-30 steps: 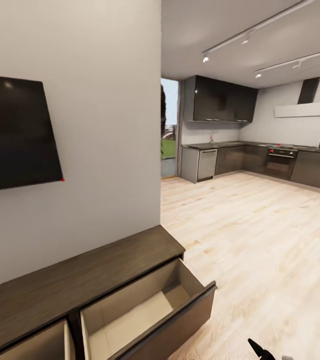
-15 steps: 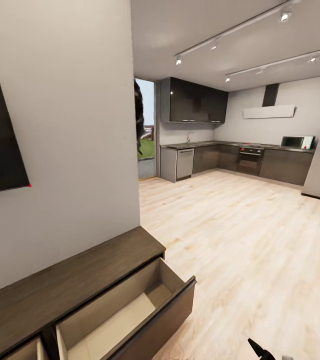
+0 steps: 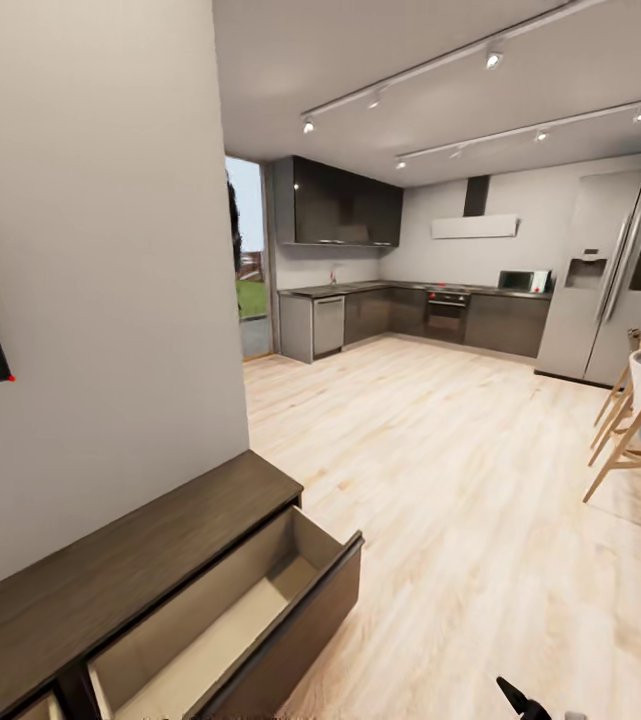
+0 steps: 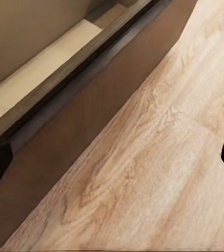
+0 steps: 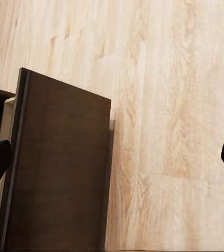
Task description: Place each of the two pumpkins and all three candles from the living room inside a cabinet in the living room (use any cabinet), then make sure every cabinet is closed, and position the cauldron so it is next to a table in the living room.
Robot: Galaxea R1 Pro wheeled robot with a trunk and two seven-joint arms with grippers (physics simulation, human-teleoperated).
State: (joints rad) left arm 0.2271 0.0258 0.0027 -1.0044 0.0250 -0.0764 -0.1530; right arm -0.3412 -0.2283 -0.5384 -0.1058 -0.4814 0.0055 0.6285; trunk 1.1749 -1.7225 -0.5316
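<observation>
Showing in head view: one cabinet (image 3: 130, 570) low against wall, two drawers (image 3: 250, 620) pulled out, pale interior bare; two chairs (image 3: 635, 420) far right; right gripper (image 3: 522, 700) tip at frame bottom.
Left wrist: left gripper (image 4: 112, 160) fingers spread wide, holding nothing, over floor (image 4: 159, 173) beside drawer front.
Right wrist: right gripper fingers wide apart, empty, above drawer front.

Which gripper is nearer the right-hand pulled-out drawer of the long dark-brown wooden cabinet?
Probably left. The left gripper hangs close beside the drawer front; the right gripper is over the pale wood floor, off the drawer's right end.
</observation>
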